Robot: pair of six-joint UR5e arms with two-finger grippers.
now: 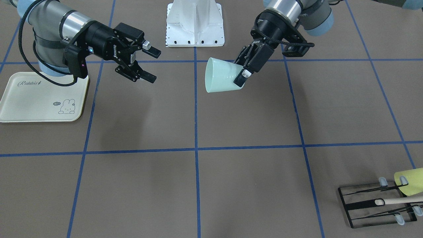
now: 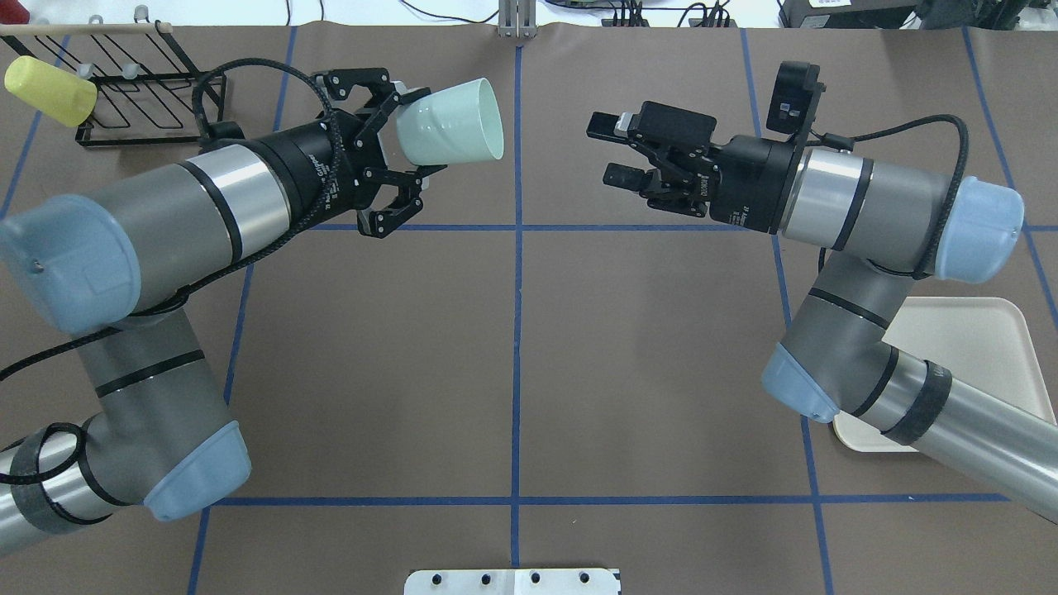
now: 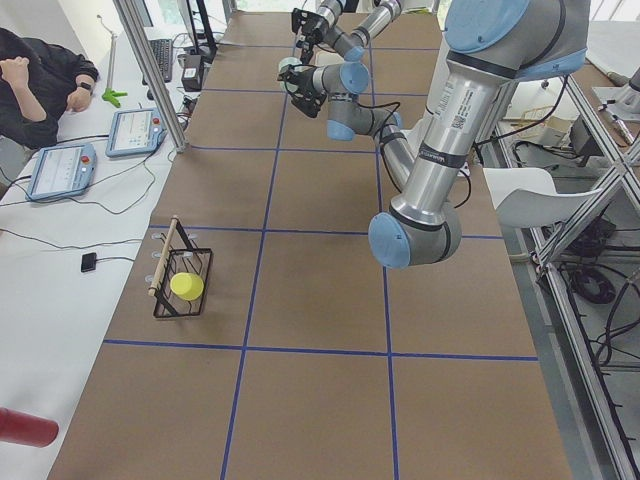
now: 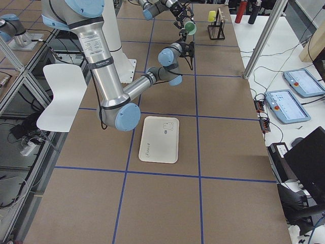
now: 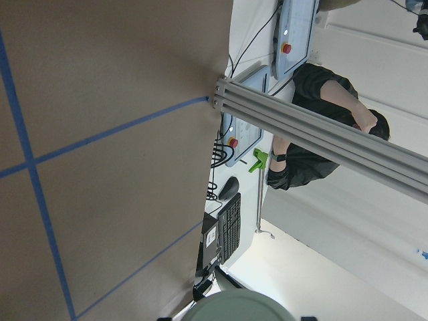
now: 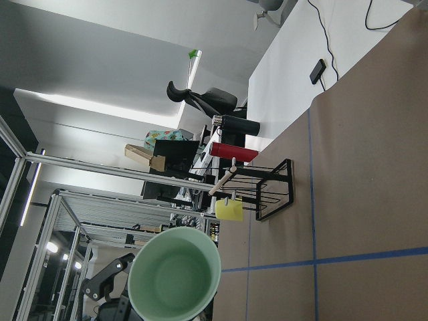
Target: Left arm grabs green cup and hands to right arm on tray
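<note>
under the fingers of the left gripper [image 2: 413, 136] and the right gripper [image 2: 607, 150] spreads a brown table cover [image 1: 251, 109], gridded with blue tape lines [image 1: 195, 132]. out past the fingertips a white bench [image 3: 60, 330] carries two tablets [image 3: 135, 130], with a person in black [image 3: 40, 70] beside it. behind the fingers stands the robot's white body [image 4: 61, 91]. aluminium posts [image 3: 150, 60] edge the table. overhead glows a strip light [image 6: 31, 190].

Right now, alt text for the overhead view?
The left hand holds the green cup sideways above the table, mouth towards the open right hand, a gap between them. The tray lies partly under the right arm.
</note>
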